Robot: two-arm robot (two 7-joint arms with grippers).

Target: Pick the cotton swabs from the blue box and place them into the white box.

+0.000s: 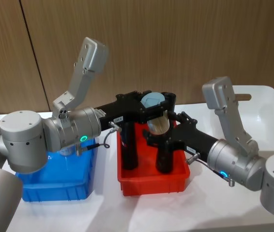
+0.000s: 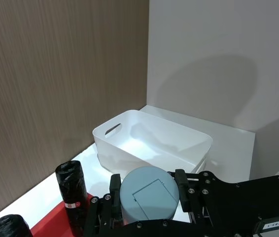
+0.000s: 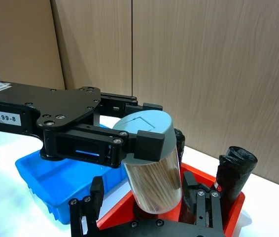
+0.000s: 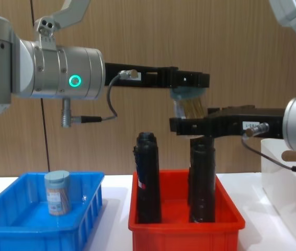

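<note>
Left claw [image 1: 152, 102] is clamped on the lid of the cotton swabs [image 1: 159, 124], held above the red bin [image 1: 151, 186]. The right claw [image 3: 144, 192] gapes around the barrel. I judge the jar light, rigid and slick, so take it by the barrel.

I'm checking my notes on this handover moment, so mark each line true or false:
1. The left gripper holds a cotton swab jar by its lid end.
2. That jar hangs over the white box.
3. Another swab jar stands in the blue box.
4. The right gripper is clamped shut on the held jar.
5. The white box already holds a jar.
1. True: the left gripper is clamped on the lid end of the cotton swab jar.
2. False: it hangs over the red bin.
3. True: a second jar stands upright in the blue box.
4. False: the right gripper is open, its fingers flanking the jar's lower part.
5. False: the inside of the white box looks bare.
</note>
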